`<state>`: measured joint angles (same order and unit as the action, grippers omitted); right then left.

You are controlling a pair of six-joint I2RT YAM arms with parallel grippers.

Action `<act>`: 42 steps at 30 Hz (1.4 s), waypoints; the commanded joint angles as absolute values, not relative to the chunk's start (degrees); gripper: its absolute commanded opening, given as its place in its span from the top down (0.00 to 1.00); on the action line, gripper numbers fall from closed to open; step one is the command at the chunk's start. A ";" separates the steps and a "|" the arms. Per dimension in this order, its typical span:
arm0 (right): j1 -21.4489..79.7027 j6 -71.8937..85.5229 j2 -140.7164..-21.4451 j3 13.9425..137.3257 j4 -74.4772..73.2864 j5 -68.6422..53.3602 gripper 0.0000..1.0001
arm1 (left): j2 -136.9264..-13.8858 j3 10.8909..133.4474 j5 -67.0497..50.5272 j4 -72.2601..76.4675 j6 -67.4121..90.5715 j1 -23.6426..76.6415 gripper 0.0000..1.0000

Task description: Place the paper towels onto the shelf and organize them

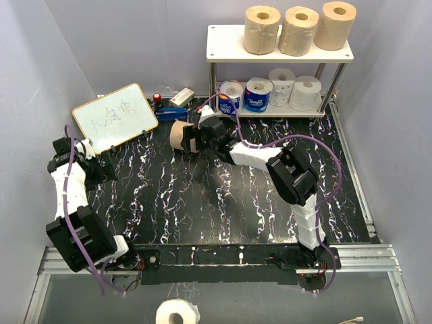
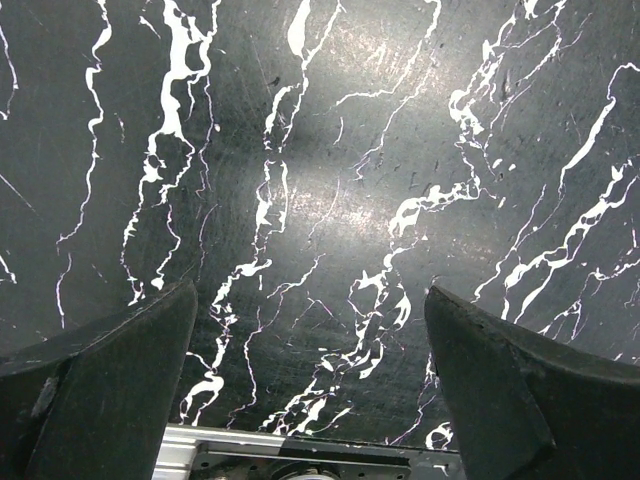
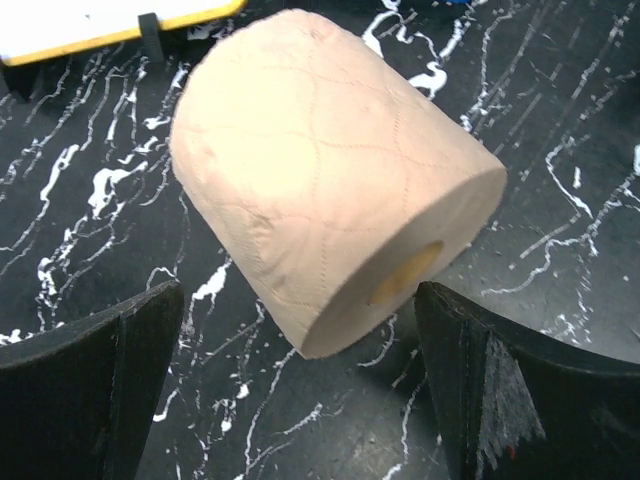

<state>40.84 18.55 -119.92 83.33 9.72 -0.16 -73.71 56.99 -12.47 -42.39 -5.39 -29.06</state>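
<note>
Roll, tan and on its side, lies on the table just ahead of our right fingers, which we hold spread wide, while our left fingers hang equally parted.

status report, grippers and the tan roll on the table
Left gripper open over bare table. Right gripper open, tan roll on its side between the fingers, ungripped. Shelf top holds three tan rolls, left end free.

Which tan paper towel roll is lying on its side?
The tan roll on the table by the right gripper; the other three stand upright on the shelf.
</note>
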 commanded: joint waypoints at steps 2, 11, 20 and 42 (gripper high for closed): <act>41.00 20.49 -121.72 88.59 13.99 -3.37 0.02 | -74.28 58.01 -15.51 -44.56 -6.60 -29.36 0.03; 41.04 23.45 -121.85 86.89 15.17 -3.81 0.02 | -74.52 57.92 -15.90 -44.56 -6.73 -29.35 0.04; 39.69 23.83 -123.40 85.55 19.57 -5.84 0.21 | -74.88 58.01 -16.17 -44.58 -6.84 -29.31 0.04; 37.93 18.03 -119.76 93.98 9.57 -8.32 1.00 | -74.71 57.92 -16.44 -44.47 -6.85 -29.35 0.04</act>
